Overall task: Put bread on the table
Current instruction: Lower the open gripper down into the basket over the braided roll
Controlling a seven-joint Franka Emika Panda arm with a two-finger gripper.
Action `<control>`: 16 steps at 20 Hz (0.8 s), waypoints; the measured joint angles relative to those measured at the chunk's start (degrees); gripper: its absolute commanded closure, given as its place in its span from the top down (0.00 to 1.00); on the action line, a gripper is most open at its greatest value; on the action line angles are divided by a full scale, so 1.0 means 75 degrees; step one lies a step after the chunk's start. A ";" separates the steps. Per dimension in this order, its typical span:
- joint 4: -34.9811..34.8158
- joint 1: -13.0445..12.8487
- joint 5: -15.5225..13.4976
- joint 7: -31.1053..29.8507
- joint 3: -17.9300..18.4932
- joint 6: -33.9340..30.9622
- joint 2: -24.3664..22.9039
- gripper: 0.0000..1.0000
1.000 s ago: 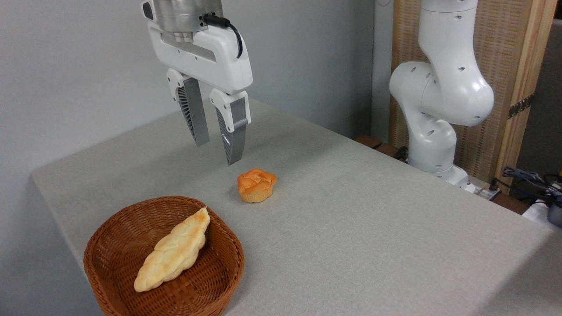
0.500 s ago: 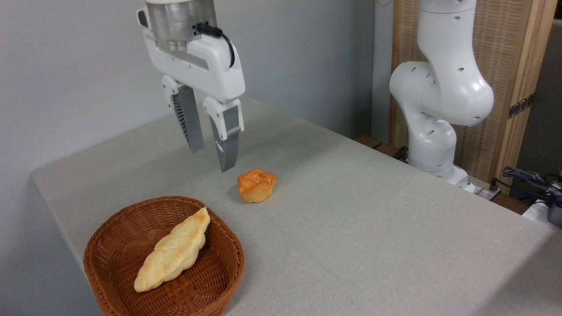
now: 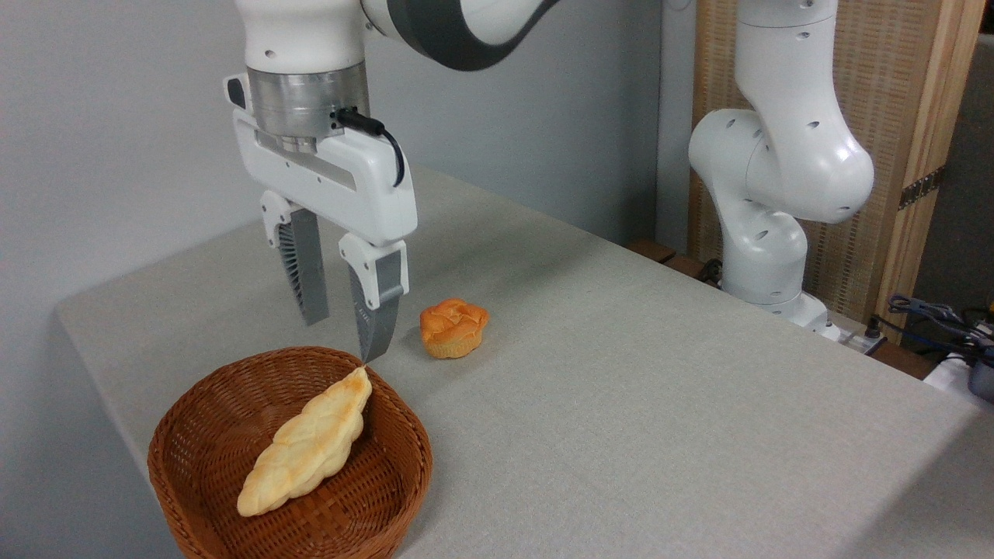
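Note:
The bread (image 3: 307, 442), a long pale golden braided loaf, lies slantwise inside the brown wicker basket (image 3: 202, 485) at the lower left. The basket stands on the grey-beige table (image 3: 621, 388). My gripper (image 3: 343, 340) hangs open and empty just above the basket's far rim, close over the loaf's upper tip. Its fingers point straight down with a gap between them. In the picture the right fingertip (image 3: 371, 353) ends just above the loaf's tip; whether it touches is unclear.
A small round orange bun (image 3: 453, 328) sits on the cloth just right of the gripper. The robot's white base (image 3: 769, 233) rises at the table's far right edge, with cables (image 3: 932, 318) beyond it. The table's left edge runs just left of the basket.
The gripper has moved down and to the left, from above the bun's left side to just over the basket's far rim. It stays open. Bread and bun have not moved.

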 measured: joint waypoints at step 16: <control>-0.1845 0.0062 0.0000 -0.2536 -0.0314 0.2231 -0.0022 1.00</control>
